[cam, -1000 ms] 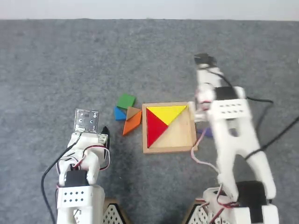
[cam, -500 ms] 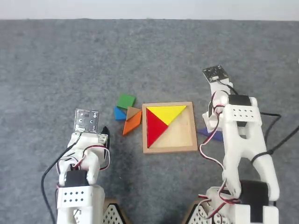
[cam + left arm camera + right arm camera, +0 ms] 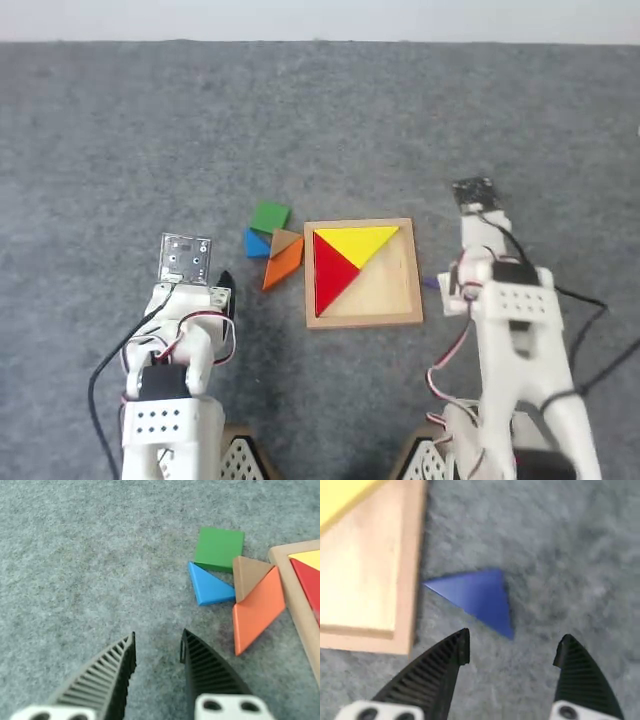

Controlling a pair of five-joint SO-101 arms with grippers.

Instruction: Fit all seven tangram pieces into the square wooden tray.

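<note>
Right gripper [image 3: 515,636] pulled back, blue triangle [image 3: 477,597] beside tray [image 3: 411,575]

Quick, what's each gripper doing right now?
Left gripper: open, holding nothing.
Right gripper: open, holding nothing, close to the dark blue triangle beside the tray.

Right arm [image 3: 512,330] pulled back (toward its base), right claw [image 3: 514,635] now over dark blue triangle [image 3: 475,597]

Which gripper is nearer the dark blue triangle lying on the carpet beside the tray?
Right. The right gripper is open just short of the dark blue triangle. The left gripper sits to the left of the tray, by the orange piece.
</note>
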